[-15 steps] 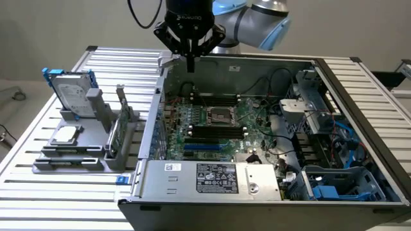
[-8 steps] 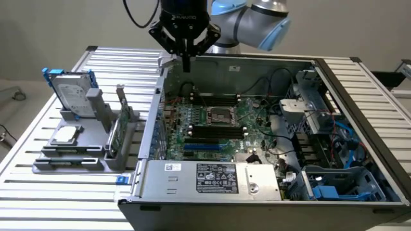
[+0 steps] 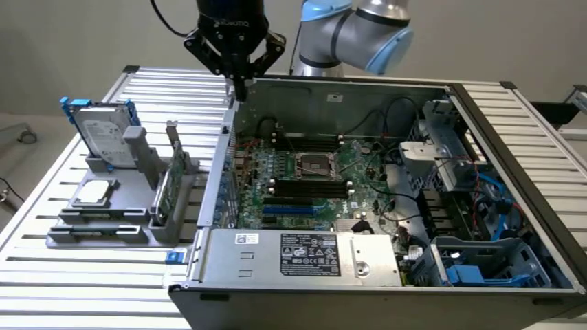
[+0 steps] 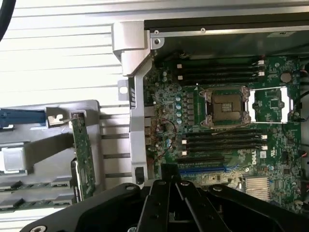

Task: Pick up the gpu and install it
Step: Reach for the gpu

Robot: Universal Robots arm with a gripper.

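Standing gpu, partly hidden by holder

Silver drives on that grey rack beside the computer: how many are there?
1. One silver drive stands upright in a blue frame at the far end of the grey rack; a processor lies flat mid-rack. Others may be hidden.

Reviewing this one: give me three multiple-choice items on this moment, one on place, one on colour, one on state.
1. Where is the gpu? A) seated on the motherboard B) upright in the grey holder C) flat on the table
2. The frame round the hard drive is: A) red B) blue C) yellow
3. The gripper is: A) shut, empty B) shut on the gpu C) wide open
Answers: B, its green board stands in the holder; B, blue shows at the drive's edges; A, its jaws meet on nothing.
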